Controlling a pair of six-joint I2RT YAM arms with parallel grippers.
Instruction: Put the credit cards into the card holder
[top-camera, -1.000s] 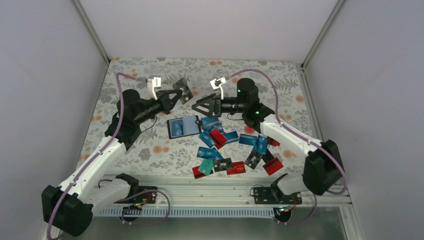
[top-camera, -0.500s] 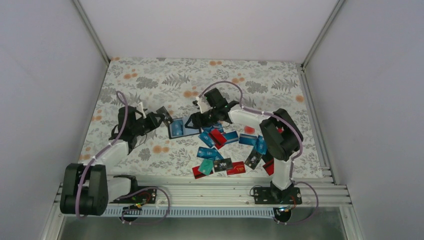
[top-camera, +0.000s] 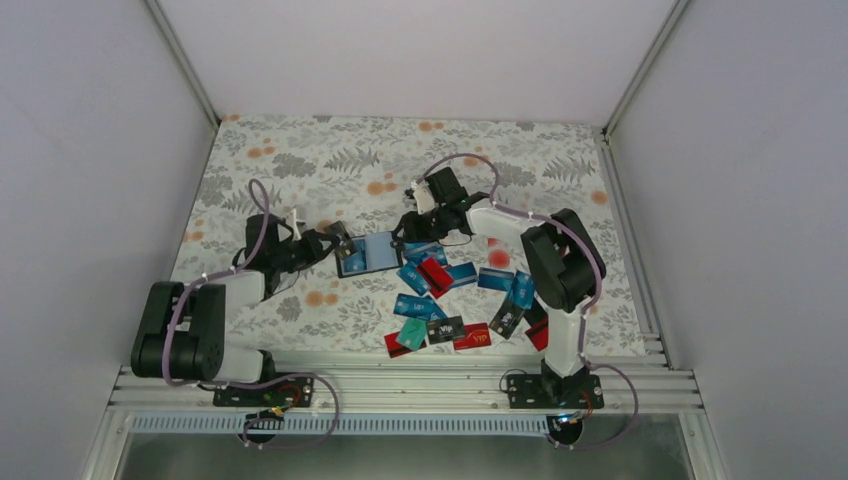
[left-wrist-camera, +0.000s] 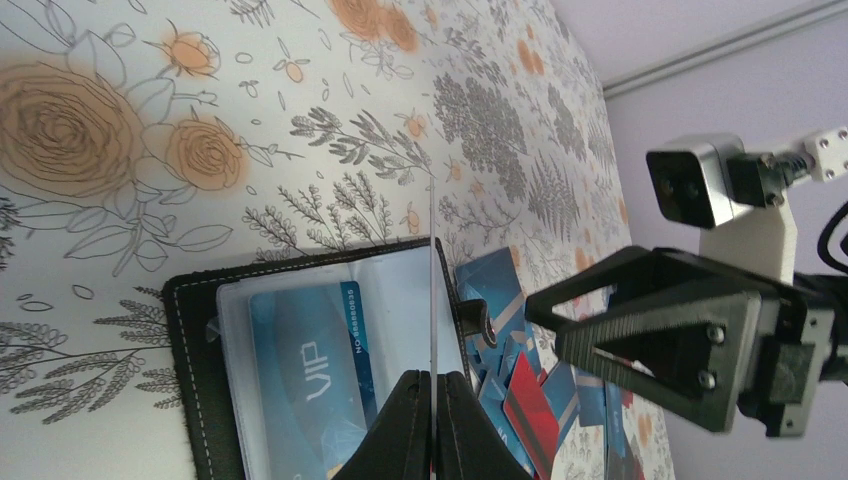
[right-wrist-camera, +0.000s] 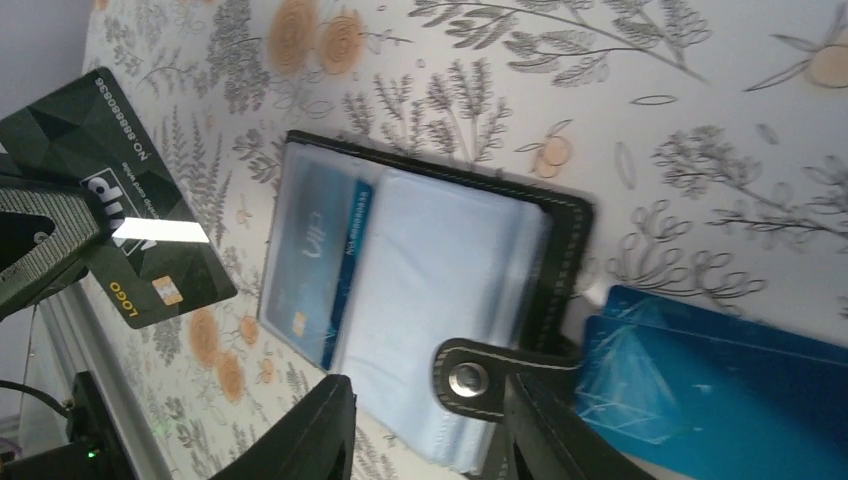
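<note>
The card holder (top-camera: 368, 253) lies open on the flowered cloth, with a blue VIP card (left-wrist-camera: 300, 350) in a clear slot. My left gripper (top-camera: 328, 243) is shut on a black credit card (right-wrist-camera: 120, 200). That card stands edge-on (left-wrist-camera: 432, 260) over the holder's open page. At the holder's right edge my right gripper (right-wrist-camera: 430, 400) is low, jaws apart. The holder's snap tab (right-wrist-camera: 470, 378) and the page edge lie between its fingers (right-wrist-camera: 320, 430). Loose credit cards (top-camera: 440, 285), blue, red, teal and black, lie scattered near the holder's right side.
A blue card (right-wrist-camera: 720, 390) lies right beside the holder's snap tab. More cards (top-camera: 470, 335) reach towards the table's near rail (top-camera: 420, 385). Grey walls close in the left, right and back.
Both arms came down and inward to the holder. The left brought the black card from above the cloth to the holder's page. The right gripper's jaws narrowed at the holder's right edge.
</note>
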